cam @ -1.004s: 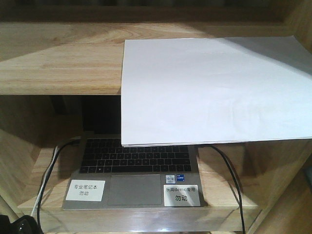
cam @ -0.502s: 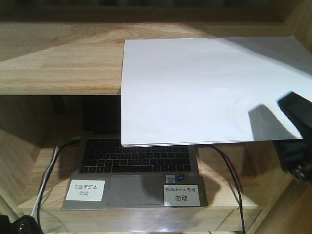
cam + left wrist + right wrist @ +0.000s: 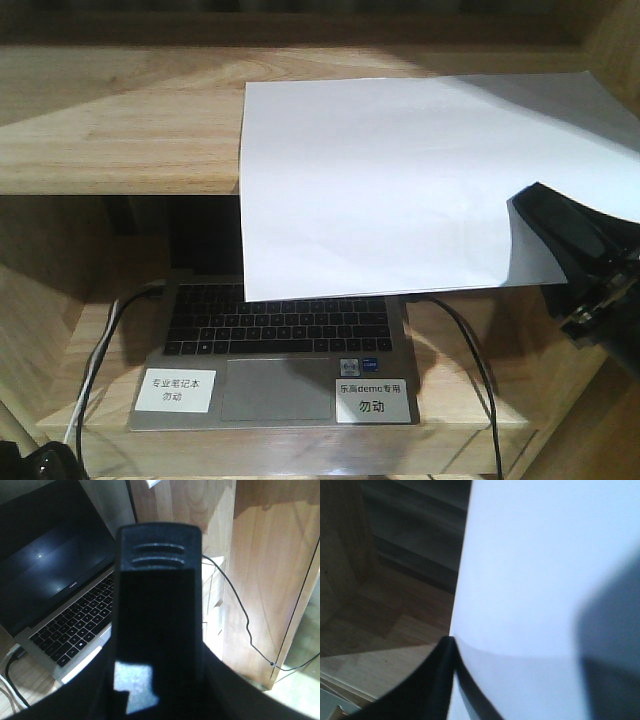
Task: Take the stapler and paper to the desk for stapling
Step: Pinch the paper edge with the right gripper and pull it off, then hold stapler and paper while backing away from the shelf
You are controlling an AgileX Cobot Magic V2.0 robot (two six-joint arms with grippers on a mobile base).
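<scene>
- Contact: the right gripper point(image 3: 565, 240) sits at the near right corner of the paper point(image 3: 400, 180). Its black upper finger point(image 3: 580, 232) lies over that corner, and its shadow falls on the sheet.
- Whether its jaws are pressed onto the sheet or only touching it cannot be told.
- In the right wrist view one dark fingertip point(image 3: 442, 680) meets the paper's edge. White sheet fills nearly everything past it.
- The paper lies flat on the upper board of a wooden shelf unit point(image 3: 120, 120). Its long axis runs sideways, stretching from the right gripper away to the left, and its short edges point front to back.
- The near long edge hangs out past the board's front lip.
- Below and to the left of the right gripper, under that overhang, an open laptop point(image 3: 275, 350) rests on the lower board with two white labels point(image 3: 175, 390) on its palm rest.
- A black cable point(image 3: 487, 400) drops past just below the right gripper.
- The left gripper point(image 3: 158, 645) shows only as a black ridged block filling its wrist view, its fingers pressed together.
- The laptop's keyboard lies beyond the left gripper to its left, and a wood panel point(image 3: 270, 580) stands to its right.
</scene>
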